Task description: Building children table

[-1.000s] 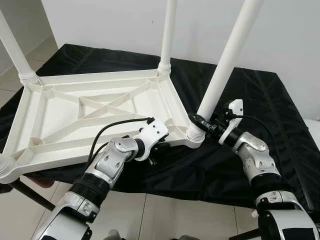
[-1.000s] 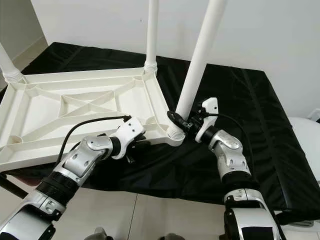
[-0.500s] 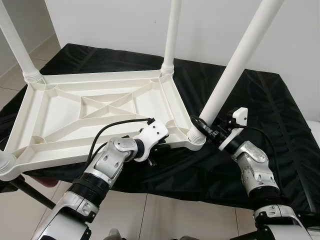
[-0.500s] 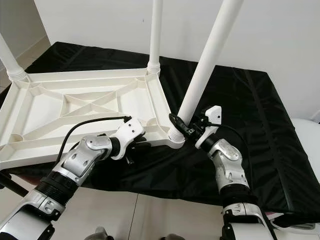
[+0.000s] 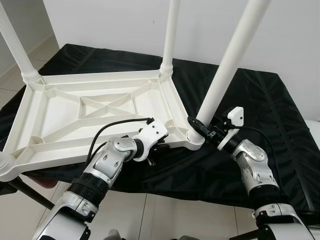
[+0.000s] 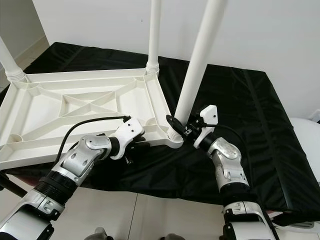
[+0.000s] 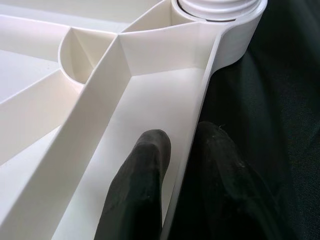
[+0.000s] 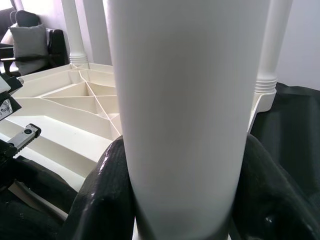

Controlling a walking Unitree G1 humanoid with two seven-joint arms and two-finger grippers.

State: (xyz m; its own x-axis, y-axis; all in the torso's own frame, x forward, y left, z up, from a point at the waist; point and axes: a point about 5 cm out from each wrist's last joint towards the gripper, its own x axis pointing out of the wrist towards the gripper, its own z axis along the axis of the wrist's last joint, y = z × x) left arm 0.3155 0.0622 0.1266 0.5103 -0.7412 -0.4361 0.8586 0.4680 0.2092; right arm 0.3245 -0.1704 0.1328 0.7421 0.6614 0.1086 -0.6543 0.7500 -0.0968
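Two grippers clamped: right gripper (image 6: 176,125) around table leg (image 6: 197,65), left gripper (image 7: 175,165) astride tabletop rim (image 7: 200,110).

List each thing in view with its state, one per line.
Tabletop: upside down on the black cloth.
Near-right leg: in its corner socket, leaning right.
Far leg: upright in its socket.
Left end effector: pinching the tabletop rim.
Right end effector: clamped around the near-right leg's base.
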